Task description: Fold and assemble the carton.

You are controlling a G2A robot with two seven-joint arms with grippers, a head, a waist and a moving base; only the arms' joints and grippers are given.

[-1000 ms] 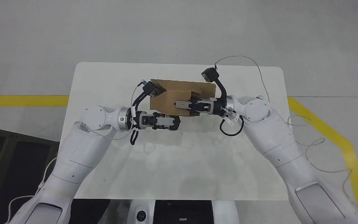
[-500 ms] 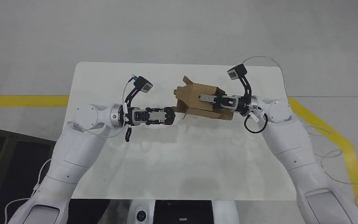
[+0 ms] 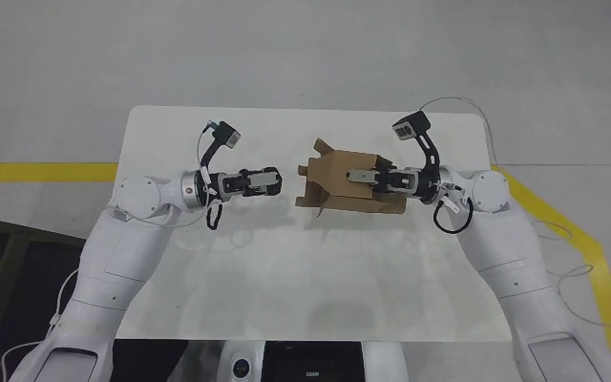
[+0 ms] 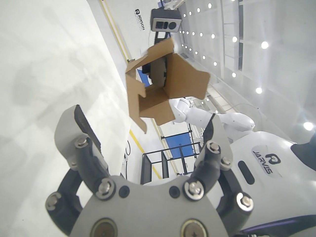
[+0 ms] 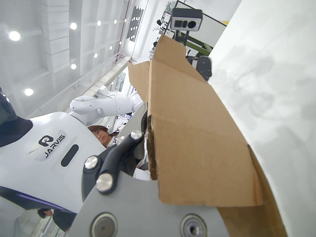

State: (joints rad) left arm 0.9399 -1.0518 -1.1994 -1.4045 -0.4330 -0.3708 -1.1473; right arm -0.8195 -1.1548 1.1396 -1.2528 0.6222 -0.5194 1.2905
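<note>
a: what's around?
b: a white rectangular table (image 3: 286, 286) with rounded corners on a grey floor. a yellow floor stripe (image 3: 57, 172) runs off at the table's 9 o'clock. bare tabletop lies between the carton and the left gripper.
a: where's the carton?
b: the brown cardboard carton (image 3: 329, 186) is at about 1 o'clock from the table's middle. it is partly opened into a tube, its end flaps splayed and its open end facing 9 o'clock.
a: and the hands?
b: the right gripper (image 3: 355, 175) lies on the carton from its 3 o'clock side, clamped on a wall. the left gripper (image 3: 278, 181) is at the carton's 9 o'clock, near it but apart, fingers spread, grasping nothing.
</note>
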